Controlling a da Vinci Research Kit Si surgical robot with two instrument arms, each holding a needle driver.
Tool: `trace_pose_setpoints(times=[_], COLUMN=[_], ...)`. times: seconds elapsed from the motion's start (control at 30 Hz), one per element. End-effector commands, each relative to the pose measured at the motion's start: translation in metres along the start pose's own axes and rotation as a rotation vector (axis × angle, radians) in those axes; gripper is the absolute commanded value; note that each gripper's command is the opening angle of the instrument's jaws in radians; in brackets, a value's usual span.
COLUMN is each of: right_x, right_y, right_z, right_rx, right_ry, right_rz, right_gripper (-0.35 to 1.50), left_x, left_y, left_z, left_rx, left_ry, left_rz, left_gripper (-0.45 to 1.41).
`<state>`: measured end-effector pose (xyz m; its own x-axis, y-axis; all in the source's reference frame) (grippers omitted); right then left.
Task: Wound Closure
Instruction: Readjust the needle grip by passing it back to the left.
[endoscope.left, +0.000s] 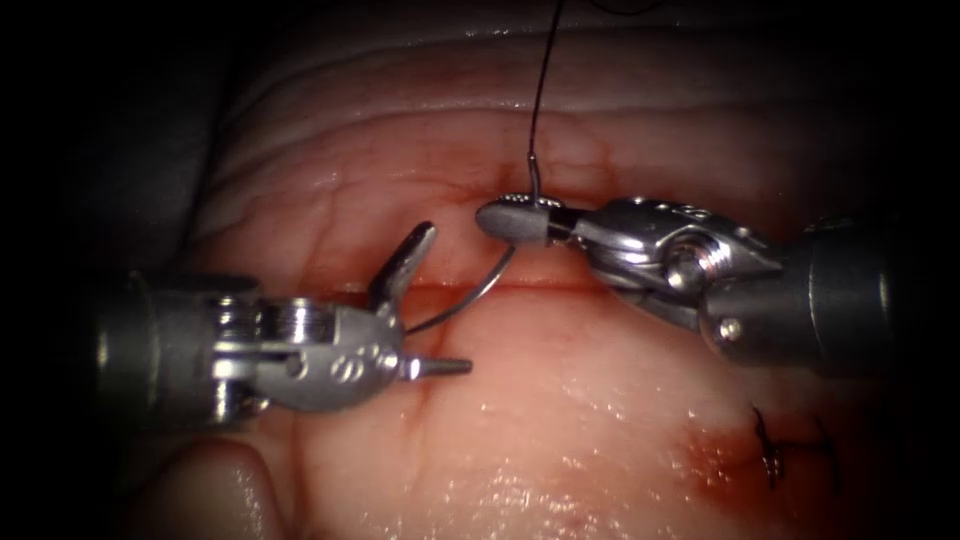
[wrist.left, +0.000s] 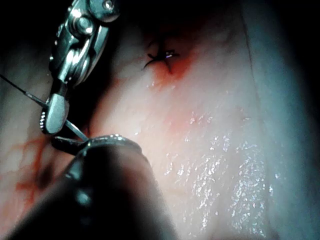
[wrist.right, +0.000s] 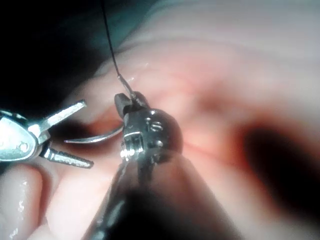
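Right tool (endoscope.left: 515, 220) is clamping the needle (endoscope.left: 478, 292) near its thread end, jaws closed tight on it, just above the cut (endoscope.left: 560, 283) in the endoscope view. The needle is curving down and leftward from those jaws, crossing the cut line, with its tip pointing toward the left tool (endoscope.left: 425, 300); it is lying free over the tissue (endoscope.left: 560, 400), not buried in it (the tip looks clear of the surface in the right wrist view, needle (wrist.right: 95, 137)). Thread (endoscope.left: 545, 85) is running straight up from the needle's end, away from the cut and out of frame.

Left tool is sitting just left of the needle tip at the cut, jaws spread wide, one above the cut line and one below, gripping nothing. Right wrist view is showing the same: left tool (wrist.right: 65, 135) gaping, right tool (wrist.right: 127, 102) pinched on the needle, thread (wrist.right: 110, 45) rising off it.

A finished stitch (endoscope.left: 772, 450) is sitting well below the cut to the right, with red fluid (endoscope.left: 715, 450) staining the tissue beside it (also in left wrist view, stitch (wrist.left: 160, 57)).
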<state>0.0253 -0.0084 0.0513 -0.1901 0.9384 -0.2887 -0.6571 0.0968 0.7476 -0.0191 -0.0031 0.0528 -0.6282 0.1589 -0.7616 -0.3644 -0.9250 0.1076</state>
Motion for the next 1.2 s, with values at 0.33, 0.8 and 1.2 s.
trace_pose_setpoints(times=[0.33,0.8,1.2], right_x=[0.0002,0.0004,0.0014], right_y=[0.0002,0.0002,-0.0011], right_z=[0.0005,0.0002,-0.0004], right_rx=[0.154,0.238,0.271], right_ry=[0.035,0.088,0.181], right_rz=[-0.206,-0.564,-0.650], right_gripper=[-0.35,-0.35,-0.35], left_x=[-0.0014,-0.0053,-0.0058], left_y=[-0.0019,-0.0049,-0.0036], left_z=[0.0000,0.0045,0.0079], left_rx=[-0.281,-0.624,-0.777], left_ry=[0.183,0.194,0.128], left_rz=[-0.460,-0.851,-0.925], left_gripper=[0.46,0.89,0.88])
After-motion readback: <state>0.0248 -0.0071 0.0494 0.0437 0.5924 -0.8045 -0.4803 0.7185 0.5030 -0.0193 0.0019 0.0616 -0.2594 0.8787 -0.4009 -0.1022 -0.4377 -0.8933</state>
